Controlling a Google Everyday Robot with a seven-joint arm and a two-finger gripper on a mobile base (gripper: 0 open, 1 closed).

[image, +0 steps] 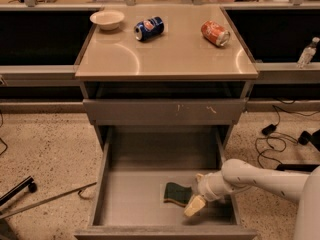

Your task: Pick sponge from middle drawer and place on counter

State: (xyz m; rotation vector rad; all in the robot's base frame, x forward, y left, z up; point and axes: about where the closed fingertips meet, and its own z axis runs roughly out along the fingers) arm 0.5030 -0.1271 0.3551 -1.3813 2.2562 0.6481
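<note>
One sponge (176,193) lies green face up on the floor of the open middle drawer (135,199), toward its front right. The gripper (195,194) is down in there at the sponge's right end. Its pale fingers (193,206) are spread with the sponge's edge between them, not closed on it as far as I can judge.

To do this well I'd reach a touch further over the sponge, so the pinch lands on its body and not just the wavy rim, then close and lift straight up. The drawer's right wall sits just beside the arm, and the shut drawer front (165,111) above overhangs the back, so rise near the front.

On the table (170,59), a bowl (106,19), a blue can (149,28) and a red can (215,33) sit along the far edge. The near half looks the place to set it.
</note>
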